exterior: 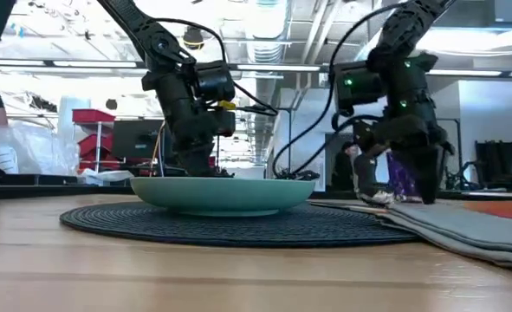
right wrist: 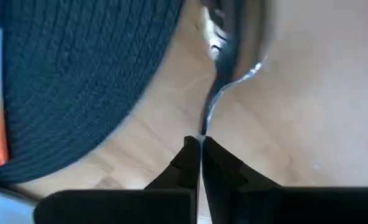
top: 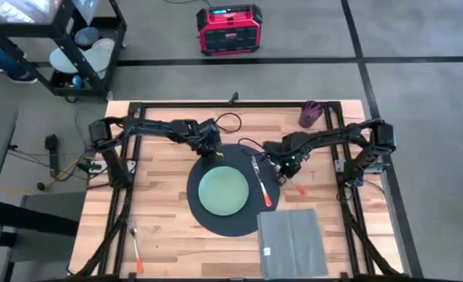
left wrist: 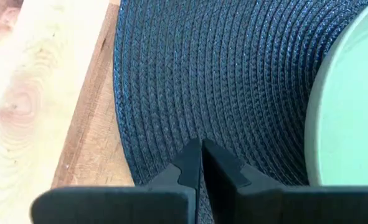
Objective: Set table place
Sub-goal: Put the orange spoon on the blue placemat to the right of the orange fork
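The place, a round dark woven placemat (top: 207,219), lies in the middle of the table (top: 160,204) with a pale green plate (top: 225,190) on it. An orange-handled knife (top: 261,184) lies on the mat to the right of the plate. My left gripper (top: 211,151) is shut at the mat's far rim. My right gripper (top: 287,166) is just off the mat's right rim, shut on a metal utensil (right wrist: 216,93). An orange handle (top: 297,188) shows on the table beside it. My left gripper comes down steeply from the far left, its shut fingertips (left wrist: 190,163) on the mat's woven top (left wrist: 199,134) just inside the far rim. Whether they pinch the weave or only press on it, I cannot tell. My right gripper pinches the utensil's thin metal neck (right wrist: 203,129) between its two fingertips, pointing down. The wider shiny end (right wrist: 233,37) reaches out past the fingertips. Whether the utensil rests on the wood, I cannot tell.
A folded grey napkin (top: 292,241) lies at the near right, overlapping the mat's rim. Another orange-handled utensil (top: 137,252) lies at the near left. A purple object (top: 310,113) stands at the far right. Black frame rails (top: 121,196) run along both sides.
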Controlling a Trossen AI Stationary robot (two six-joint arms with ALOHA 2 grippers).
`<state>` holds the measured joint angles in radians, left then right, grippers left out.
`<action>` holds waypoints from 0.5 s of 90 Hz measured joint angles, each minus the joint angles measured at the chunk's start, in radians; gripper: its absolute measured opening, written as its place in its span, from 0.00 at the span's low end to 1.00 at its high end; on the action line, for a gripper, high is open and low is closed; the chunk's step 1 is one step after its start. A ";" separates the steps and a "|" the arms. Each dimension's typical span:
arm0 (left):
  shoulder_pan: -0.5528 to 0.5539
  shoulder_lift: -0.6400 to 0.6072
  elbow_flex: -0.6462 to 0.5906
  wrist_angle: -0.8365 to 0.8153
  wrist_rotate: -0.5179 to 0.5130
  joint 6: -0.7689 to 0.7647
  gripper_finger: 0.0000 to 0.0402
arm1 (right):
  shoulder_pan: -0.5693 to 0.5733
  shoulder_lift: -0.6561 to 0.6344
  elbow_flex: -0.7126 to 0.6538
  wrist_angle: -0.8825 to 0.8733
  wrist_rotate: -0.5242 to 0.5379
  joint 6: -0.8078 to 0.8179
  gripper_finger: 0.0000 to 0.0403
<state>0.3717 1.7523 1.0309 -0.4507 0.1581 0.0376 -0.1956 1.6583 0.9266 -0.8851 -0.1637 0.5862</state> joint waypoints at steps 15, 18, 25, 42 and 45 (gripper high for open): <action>0.000 0.000 0.000 0.000 0.000 0.002 0.00 | 0.006 0.000 0.058 0.003 0.000 0.006 0.00; 0.000 0.000 0.000 0.000 0.000 0.002 0.00 | 0.006 0.000 0.066 0.002 0.000 0.009 0.00; 0.000 0.000 0.000 0.000 0.000 0.002 0.00 | 0.006 -0.001 0.079 0.022 -0.030 0.016 0.00; 0.000 0.000 0.000 -0.002 0.000 0.002 0.00 | 0.015 -0.001 0.088 0.124 -0.172 0.061 0.00; 0.000 0.000 0.000 -0.002 0.000 0.002 0.00 | 0.020 -0.001 0.088 0.136 -0.175 0.068 0.00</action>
<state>0.3717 1.7523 1.0309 -0.4523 0.1581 0.0399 -0.1752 1.6577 1.0145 -0.7488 -0.3389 0.6545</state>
